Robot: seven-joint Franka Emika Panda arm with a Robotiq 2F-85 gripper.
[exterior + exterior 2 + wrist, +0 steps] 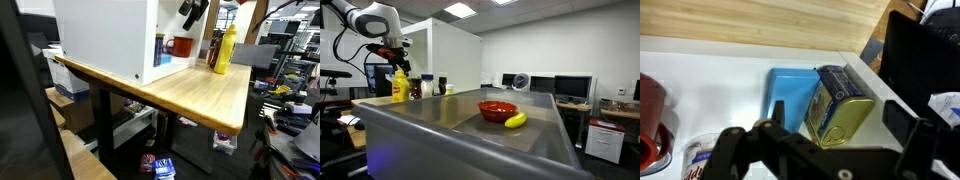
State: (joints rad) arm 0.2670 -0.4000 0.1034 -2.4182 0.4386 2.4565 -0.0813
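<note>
We see black gripper (pixel 818 135) spread wide, hovering above gold rectangular metal tin (pixel 840 105) touching flat blue box.

Gold-topped rectangular tin (pixel 838 112), just beside flat blue box (pixel 788 90)

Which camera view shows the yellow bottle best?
An exterior view: there the yellow bottle stands large and clear on the table. In an exterior view from farther away it is small. The wrist view misses it.
</note>
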